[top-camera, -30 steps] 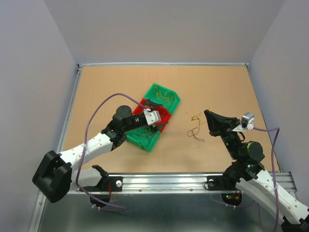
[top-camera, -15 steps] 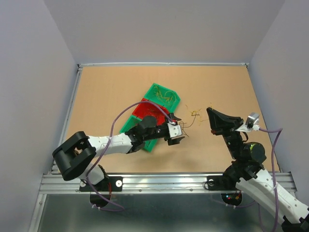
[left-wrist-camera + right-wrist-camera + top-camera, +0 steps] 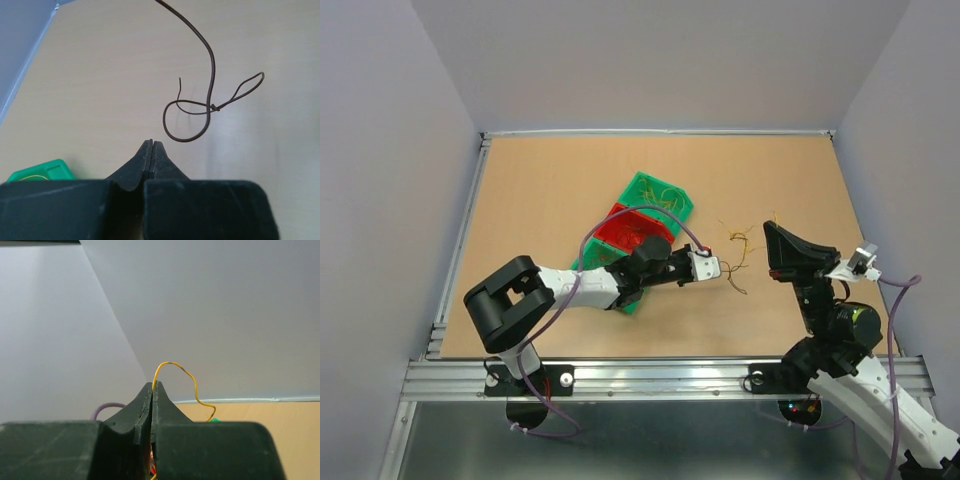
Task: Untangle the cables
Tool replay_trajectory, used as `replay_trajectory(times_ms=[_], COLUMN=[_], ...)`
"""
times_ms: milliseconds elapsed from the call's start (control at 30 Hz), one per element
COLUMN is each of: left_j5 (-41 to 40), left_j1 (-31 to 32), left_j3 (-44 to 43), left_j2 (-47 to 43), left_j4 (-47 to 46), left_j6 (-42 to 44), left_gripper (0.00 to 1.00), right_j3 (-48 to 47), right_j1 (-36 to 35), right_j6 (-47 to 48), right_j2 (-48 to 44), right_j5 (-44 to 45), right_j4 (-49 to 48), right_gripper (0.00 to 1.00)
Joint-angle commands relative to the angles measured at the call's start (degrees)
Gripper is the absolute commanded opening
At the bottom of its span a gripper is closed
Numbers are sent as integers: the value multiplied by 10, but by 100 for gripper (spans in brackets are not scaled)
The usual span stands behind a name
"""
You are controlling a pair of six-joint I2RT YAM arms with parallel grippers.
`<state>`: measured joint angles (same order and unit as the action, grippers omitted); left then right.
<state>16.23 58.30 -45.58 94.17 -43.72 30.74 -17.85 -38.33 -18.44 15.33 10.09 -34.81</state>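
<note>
The cables (image 3: 734, 243) are thin brown and yellowish wires hanging from my right gripper over the brown table between the two arms. In the left wrist view a brown cable (image 3: 212, 80) curls into a loop with a small knot just beyond my left gripper (image 3: 152, 143), whose jaws are pressed together with nothing between them. My left gripper (image 3: 723, 269) reaches in from the left, right beside the strands. My right gripper (image 3: 769, 230) is raised at the right of the clump. In its wrist view my right gripper (image 3: 152, 385) is shut on a yellow cable (image 3: 176, 364) that arches out of the tips.
A row of green and red bins (image 3: 642, 212) holding loose wires lies diagonally left of centre, under the left arm; a green bin corner (image 3: 42, 171) shows in the left wrist view. Grey walls enclose the table; a metal rail (image 3: 660, 375) runs along the near edge.
My left arm swung from over the bins rightward to the cables, and its jaws went from open to shut. The right gripper drifted slightly right, taking the yellow cable and clump along.
</note>
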Motion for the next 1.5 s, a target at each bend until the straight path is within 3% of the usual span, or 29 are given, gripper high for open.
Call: replay_trajectory(times_ms=[0, 267, 333, 367, 467, 500, 633, 867, 1167, 1267, 1300, 1467], left_j5=[-3, -2, -12, -9, 22, 29, 21, 37, 25, 5, -1, 6], left_j1=[5, 5, 5, 5, 5, 4, 5, 5, 15, 17, 16, 18], left_j3=[-7, -20, -22, -19, 23, 48, 69, 81, 71, 49, 38, 36], left_j2=[-21, 6, -4, -10, -43, -50, -68, -83, -67, -49, -44, -34], left_j4=[-18, 5, 2, -2, -58, -76, -123, -138, -127, -90, -81, -64], left_j6=[13, 12, 7, 7, 19, 20, 25, 22, 38, 49, 52, 58], left_gripper=[0, 0, 24, 42, 59, 69, 78, 79, 75, 29, 0, 0], right_j3=[4, 42, 7, -2, -15, -16, -22, -25, -32, -36, -37, -38], right_j1=[2, 2, 1, 2, 1, 2, 2, 2, 1, 2, 2, 1], right_j6=[13, 33, 30, 29, 27, 24, 18, -18, -57, -66, -69, -60], right_j2=[-36, -149, -129, -122, -96, -93, -77, -40, 64, 94, 103, 112], right_j5=[66, 174, 160, 142, 116, 108, 90, 15, -53, -67, -69, -53], right_j4=[-32, -20, 40, 56, 63, 63, 62, 20, -63, -89, -91, -98], right_gripper=[1, 1, 1, 1, 1, 1, 1, 1, 1, 1, 1, 1])
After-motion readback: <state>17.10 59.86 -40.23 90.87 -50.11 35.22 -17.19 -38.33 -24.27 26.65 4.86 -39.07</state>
